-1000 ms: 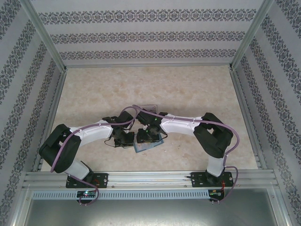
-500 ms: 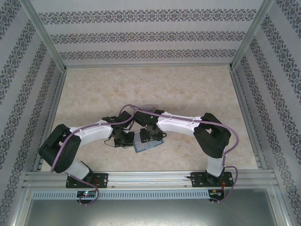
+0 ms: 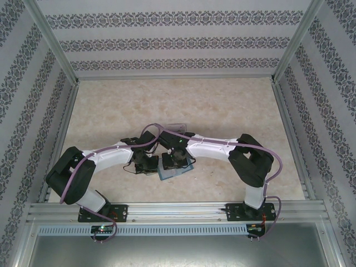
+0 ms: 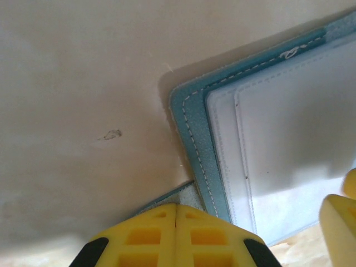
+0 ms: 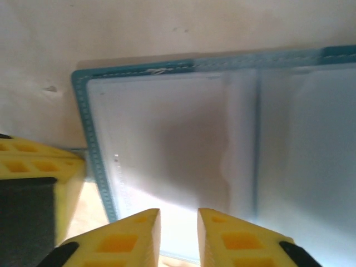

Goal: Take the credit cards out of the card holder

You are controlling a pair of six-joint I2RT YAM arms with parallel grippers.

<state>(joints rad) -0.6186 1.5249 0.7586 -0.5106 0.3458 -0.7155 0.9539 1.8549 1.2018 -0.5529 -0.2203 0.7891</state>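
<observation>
The teal-blue card holder (image 3: 177,170) lies open on the table between both grippers. Its pale inner pockets (image 5: 167,139) face up, and I cannot make out the credit cards apart from these pale panels. My left gripper (image 4: 177,208) is shut, its yellow tips resting on the holder's thin strap tab (image 4: 181,194) at the left corner; from above the left gripper (image 3: 148,163) is just left of the holder. My right gripper (image 5: 179,222) hovers over the near edge of the left pocket, its fingers a narrow gap apart with nothing clearly between them.
A faint transparent plastic piece (image 3: 177,127) lies just beyond the two wrists. Aluminium frame rails (image 3: 178,208) and patterned walls bound the beige table (image 3: 222,105). The right fingers (image 4: 339,222) sit close beside the left gripper.
The right gripper's fingers opened wider, then closed to a narrow gap, and its wrist ended about where it was over the holder. The left gripper and the card holder have stayed put.
</observation>
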